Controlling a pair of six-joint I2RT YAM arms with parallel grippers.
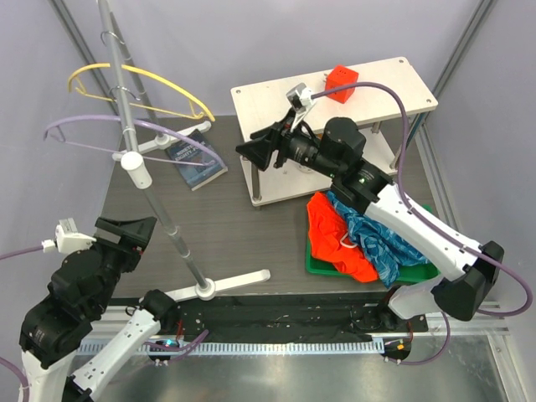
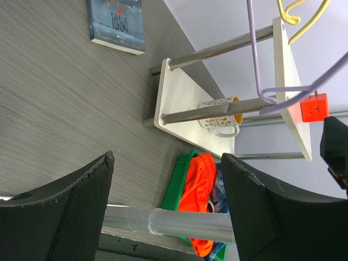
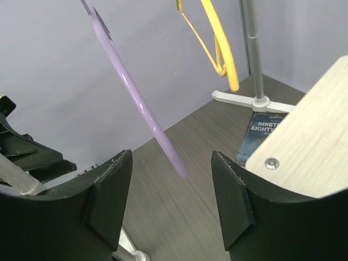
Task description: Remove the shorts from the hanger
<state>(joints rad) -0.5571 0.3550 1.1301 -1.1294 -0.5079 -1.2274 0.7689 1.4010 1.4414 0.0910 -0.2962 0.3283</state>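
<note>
Quick status from my end of the remote link. Both pairs of shorts are already off the rack and piled in the green tray point(image 1: 321, 265) on the right side of the table, just in front of the right arm's base. The orange shorts point(image 1: 335, 239) sit on the left of the pile and the blue-teal shorts point(image 1: 381, 244) are bunched against them on the right, partly under the right arm in the overhead cam. A bit of white drawstring shows on the orange pair.

The right gripper point(image 1: 251, 153) is up in the air by the left end of the white shelf point(image 1: 394, 84), jaws spread apart with nothing pinched between them. On its wrist cam I'm looking past the fingers at the tip of the purple hanger point(image 3: 136, 98), which is close but not touching, with the yellow hanger point(image 3: 217, 38) further back.

The left gripper point(image 1: 138, 234) hovers on the left side near the rack pole point(image 1: 163, 218), jaws wide, holding nothing. Its wrist cam has the pole crossing low between the fingers.

Other stuff in view: a book point(image 1: 199, 159) lying flat behind the pole, a red cube point(image 1: 341, 82) on top of the shelf, and a mug point(image 2: 220, 117) on the shelf's lower board.
</note>
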